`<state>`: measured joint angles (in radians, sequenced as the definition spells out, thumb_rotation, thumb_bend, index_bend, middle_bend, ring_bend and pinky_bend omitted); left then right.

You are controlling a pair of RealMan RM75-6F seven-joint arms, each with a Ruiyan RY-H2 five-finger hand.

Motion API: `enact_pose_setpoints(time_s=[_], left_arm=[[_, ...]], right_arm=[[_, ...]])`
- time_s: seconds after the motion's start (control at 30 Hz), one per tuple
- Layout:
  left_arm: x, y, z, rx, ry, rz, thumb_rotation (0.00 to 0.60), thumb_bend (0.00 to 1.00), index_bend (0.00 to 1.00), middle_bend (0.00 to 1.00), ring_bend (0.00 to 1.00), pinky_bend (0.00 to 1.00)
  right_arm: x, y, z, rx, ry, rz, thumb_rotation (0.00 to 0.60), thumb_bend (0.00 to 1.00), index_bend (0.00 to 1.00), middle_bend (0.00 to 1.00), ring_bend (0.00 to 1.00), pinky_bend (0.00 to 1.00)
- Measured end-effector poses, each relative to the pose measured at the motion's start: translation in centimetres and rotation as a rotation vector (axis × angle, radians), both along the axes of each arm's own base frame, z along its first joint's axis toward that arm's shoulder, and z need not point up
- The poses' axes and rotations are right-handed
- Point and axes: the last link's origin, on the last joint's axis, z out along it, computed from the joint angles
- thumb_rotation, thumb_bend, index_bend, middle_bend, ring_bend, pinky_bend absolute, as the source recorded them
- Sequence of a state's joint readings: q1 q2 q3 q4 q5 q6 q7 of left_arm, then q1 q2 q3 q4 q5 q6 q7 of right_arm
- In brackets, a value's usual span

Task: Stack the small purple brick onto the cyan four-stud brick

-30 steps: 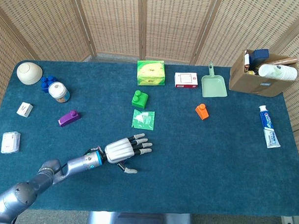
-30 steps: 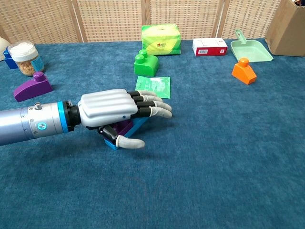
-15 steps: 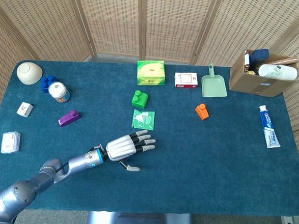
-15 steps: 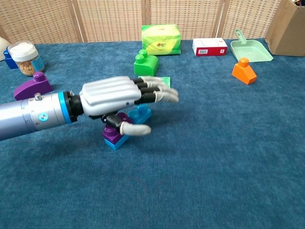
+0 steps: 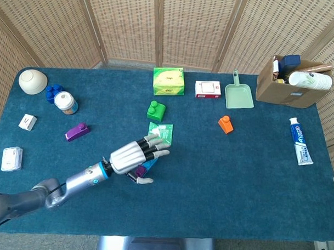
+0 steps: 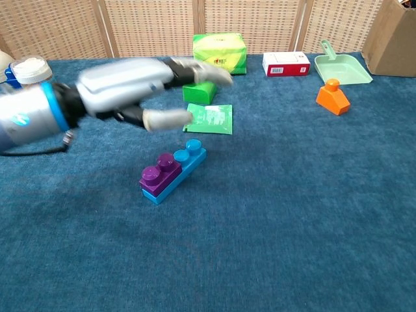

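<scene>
L hand (image 6: pixel 123 88) is up off the table (image 6: pixel 292 214), blurred in chest view, fingers (image 6: pixel 198 68) stretched out and apart, thumb (image 6: pixel 166 119) sticking down-forward, nothing in it. In head view the hand (image 5: pixel 130 155) covers most of the bricks. Below & just in front of it: small purple brick (image 6: pixel 158 173) sits on the near-left end of the cyan four-stud brick (image 6: pixel 188 156), two cyan studs left bare at the far-right end; stack lies diagonal on the blue cloth, apart from the hand. Just behind: green foil sachet (image 6: pixel 209 117) flat on the table, then a green brick (image 6: pixel 200 90) partly hidden by the fingers, then a green tissue pack (image 6: pixel 220 53) at the back. R of that, red/white box (image 6: pixel 286 64), mint dustpan (image 6: pixel 341 67), orange brick (image 6: pixel 333 96), cardboard box (image 5: pixel 292 80) w/ bottles, toothpaste tube (image 5: pixel 301 142). To the L: another purple brick (image 5: pixel 77 132), jar (image 5: pixel 64 102), blue brick (image 5: pixel 53 92), bowl (image 5: pixel 32 81), two small white boxes (image 5: pixel 12 158). R hand not seen in either view.
</scene>
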<state>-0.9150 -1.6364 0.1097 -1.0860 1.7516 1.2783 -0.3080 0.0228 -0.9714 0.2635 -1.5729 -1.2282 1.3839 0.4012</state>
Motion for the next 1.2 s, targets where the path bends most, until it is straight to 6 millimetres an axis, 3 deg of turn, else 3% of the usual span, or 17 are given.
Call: enact_pose_setpoints(time_s=[0.33, 0.6, 0.87, 1.2], left_arm=[[-4.0, -1.5, 8.5, 0.206, 0.040, 0.204, 0.000, 0.28, 0.07, 0.00, 0.00, 0.00], [-8.7, -4.5, 13.0, 0.327, 0.089, 0.394, 0.000, 0.28, 0.07, 0.00, 0.00, 0.00], [-14.2, -10.4, 17.6, 0.483, 0.111, 0.637, 0.000, 0.28, 0.11, 0.00, 0.00, 0.00], [-18.6, -17.1, 19.6, 0.621, 0.157, 0.843, 0.000, 0.28, 0.11, 0.00, 0.00, 0.00]], right_arm=[[1.9, -2.5, -1.1, 0.065, 0.067, 0.070, 0.600, 0.18, 0.33, 0.19, 0.00, 0.10], [3.0, -4.0, -2.4, 0.121, 0.126, 0.099, 0.600, 0.18, 0.33, 0.19, 0.00, 0.09], [4.5, -5.1, -4.2, 0.187, 0.201, 0.132, 0.600, 0.18, 0.33, 0.18, 0.00, 0.09], [5.5, -4.7, -6.8, 0.249, 0.270, 0.152, 0.600, 0.18, 0.32, 0.18, 0.00, 0.08]])
